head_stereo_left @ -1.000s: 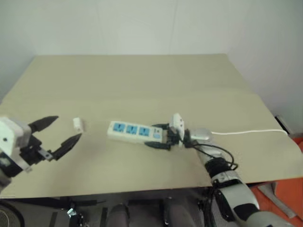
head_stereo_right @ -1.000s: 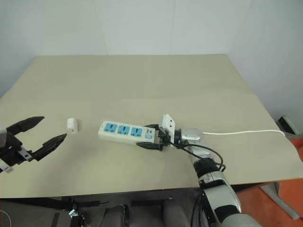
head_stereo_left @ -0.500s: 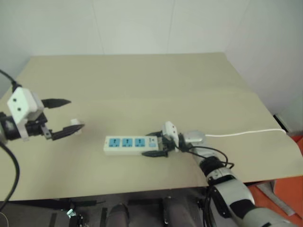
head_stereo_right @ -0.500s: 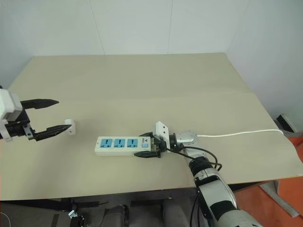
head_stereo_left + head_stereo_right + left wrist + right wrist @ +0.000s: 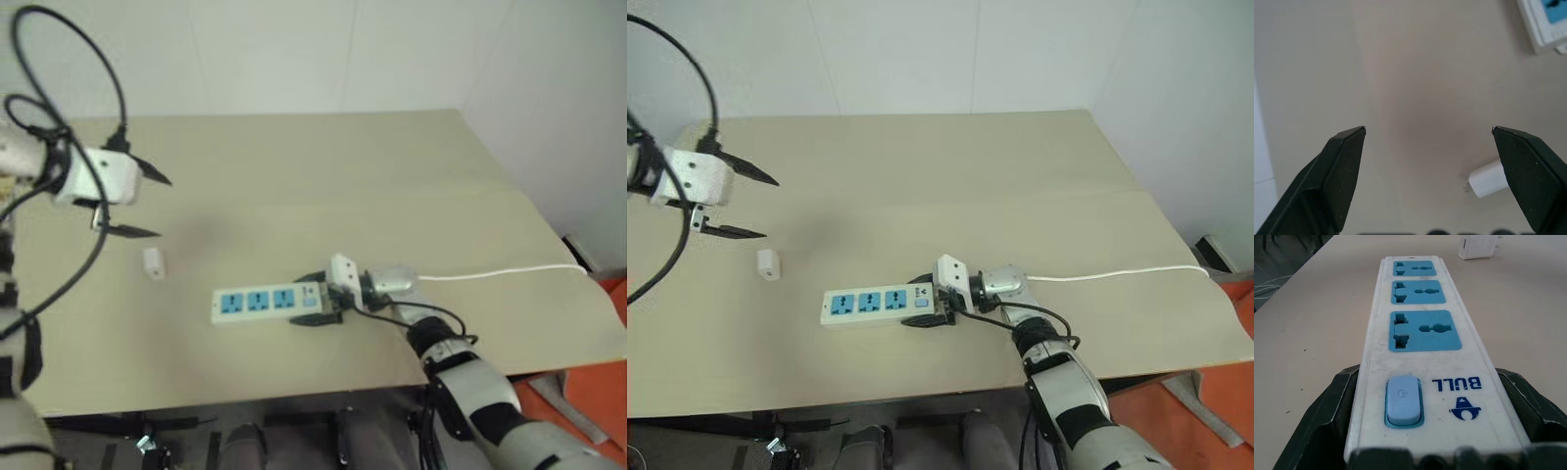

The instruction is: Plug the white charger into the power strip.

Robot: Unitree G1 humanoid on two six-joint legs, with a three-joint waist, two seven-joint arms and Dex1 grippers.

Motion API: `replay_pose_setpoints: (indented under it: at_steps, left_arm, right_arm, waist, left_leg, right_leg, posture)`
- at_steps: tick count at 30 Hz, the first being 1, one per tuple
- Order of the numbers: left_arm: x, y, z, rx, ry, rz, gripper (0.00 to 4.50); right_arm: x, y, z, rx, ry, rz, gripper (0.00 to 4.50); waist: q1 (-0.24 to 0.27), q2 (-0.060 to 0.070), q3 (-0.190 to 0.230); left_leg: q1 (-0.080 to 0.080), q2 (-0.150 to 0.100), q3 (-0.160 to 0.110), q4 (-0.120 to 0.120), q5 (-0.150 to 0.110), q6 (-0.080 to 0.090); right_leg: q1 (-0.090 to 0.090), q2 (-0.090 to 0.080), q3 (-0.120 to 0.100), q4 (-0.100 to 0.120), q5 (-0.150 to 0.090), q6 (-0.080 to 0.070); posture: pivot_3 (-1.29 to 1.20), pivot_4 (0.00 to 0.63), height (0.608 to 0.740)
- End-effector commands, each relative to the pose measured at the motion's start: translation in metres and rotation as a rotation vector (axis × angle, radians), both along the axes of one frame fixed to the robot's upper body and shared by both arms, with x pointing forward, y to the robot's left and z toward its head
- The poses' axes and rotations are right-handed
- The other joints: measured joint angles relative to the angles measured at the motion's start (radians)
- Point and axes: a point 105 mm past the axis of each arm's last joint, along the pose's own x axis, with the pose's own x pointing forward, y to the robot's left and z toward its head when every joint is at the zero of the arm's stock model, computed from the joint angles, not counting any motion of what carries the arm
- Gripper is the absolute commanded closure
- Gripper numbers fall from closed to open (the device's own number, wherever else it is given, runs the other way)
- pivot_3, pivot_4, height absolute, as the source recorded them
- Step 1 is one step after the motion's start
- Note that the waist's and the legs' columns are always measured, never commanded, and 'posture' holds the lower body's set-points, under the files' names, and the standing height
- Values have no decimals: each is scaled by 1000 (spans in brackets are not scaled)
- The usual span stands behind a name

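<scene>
In the left eye view, the left gripper [image 5: 132,201] is hanging above the table [image 5: 294,157] with its two black fingers spread wide and nothing between them; it is sitting at about the same height but farther in over the tabletop than a second ago, when it was nearer the left edge. The white charger [image 5: 154,262] is lying on its side just below it, apart from both fingers and near the free end of the power strip [image 5: 263,304]. In the right eye view, the right gripper [image 5: 929,300] is clamping the switch end of the strip, which is lying roughly level across the picture rather than slanted as it was a second back, its thin cord [image 5: 1117,276] trailing off to the right. In the left wrist view, the charger is showing beside one open fingertip [image 5: 1347,147], the corner of the strip well beyond. In the right wrist view, the black jaws are pressing both long sides of the strip beside its switch, three blue sockets running away toward the charger. The shift suggests the left arm is lining up over the charger from above; the pickup is not yet done, and the strip is being steadied for plugging.
</scene>
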Motion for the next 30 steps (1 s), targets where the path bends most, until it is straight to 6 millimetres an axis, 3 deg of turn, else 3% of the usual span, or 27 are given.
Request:
replay_pose_setpoints:
  at_steps: [1,6,11,30]
  left_arm:
    - [0,7,-1,237,8,-73,0]
    - [2,10,-10,546,-5,-231,0]
    - [2,16,-22,684,-15,-341,0]
    - [22,23,-84,726,-109,-414,0]
  right_arm:
    - [2,6,-3,-20,-2,-14,1067]
    - [4,5,-1,-12,-8,-30,1067]
    - [6,2,-1,-7,-8,-54,1067]
    - [8,-9,2,18,6,-110,1067]
  waist:
    - [1,0,0]
    - [6,0,0]
    - [7,0,0]
    - [17,0,0]
  left_leg:
    - [0,0,0,0,0,0]
    - [-1,0,0,0,0,0]
    - [-1,0,1,0,0,0]
    - [-2,0,1,0,0,0]
  right_leg:
    - [0,0,0,0,0,0]
    - [0,0,1,0,0,0]
    - [-1,0,1,0,0,0]
    - [-1,-1,0,0,-1,1]
  posture:
    - [0,150,740]
    - [0,150,740]
    - [0,150,740]
    - [0,150,740]
